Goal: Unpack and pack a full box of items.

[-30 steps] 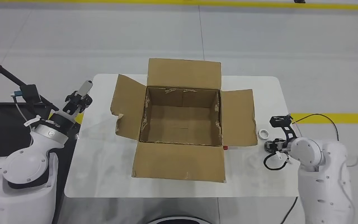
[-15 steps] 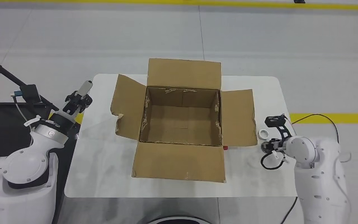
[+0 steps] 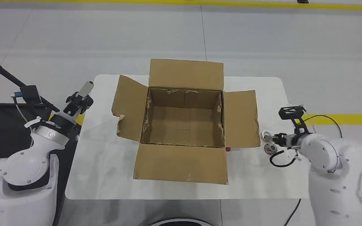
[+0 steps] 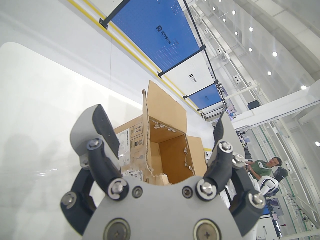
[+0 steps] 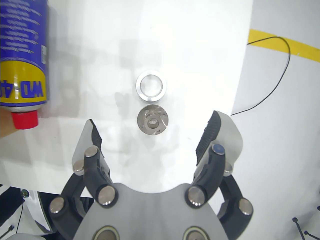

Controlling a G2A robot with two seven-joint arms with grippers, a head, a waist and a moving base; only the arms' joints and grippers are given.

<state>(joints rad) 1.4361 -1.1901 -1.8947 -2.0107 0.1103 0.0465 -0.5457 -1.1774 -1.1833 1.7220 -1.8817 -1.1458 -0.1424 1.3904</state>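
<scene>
My right gripper (image 5: 154, 123) hangs open over the table (image 3: 266, 96), at three o'clock of the open box (image 3: 181, 164). The flat metal disc (image 5: 152, 123) lies straight below, between my fingers. A metal ring (image 5: 151, 85) sits just beside it at about eleven o'clock, not touching. The disc is round, so any approach angle should suit. My left gripper (image 4: 162, 126), also open, is well apart at nine o'clock.

On the box (image 4: 130, 138), straight ahead of the left gripper (image 4: 161, 113): handling symbols and barcode labels. On the blue wall panels (image 4: 155, 26), far beyond it: dark logo and wordmark. On the spray can (image 5: 22, 46), ahead of the right gripper (image 5: 154, 123), off to one side: white lettering on blue, blue characters on a yellow band.
</scene>
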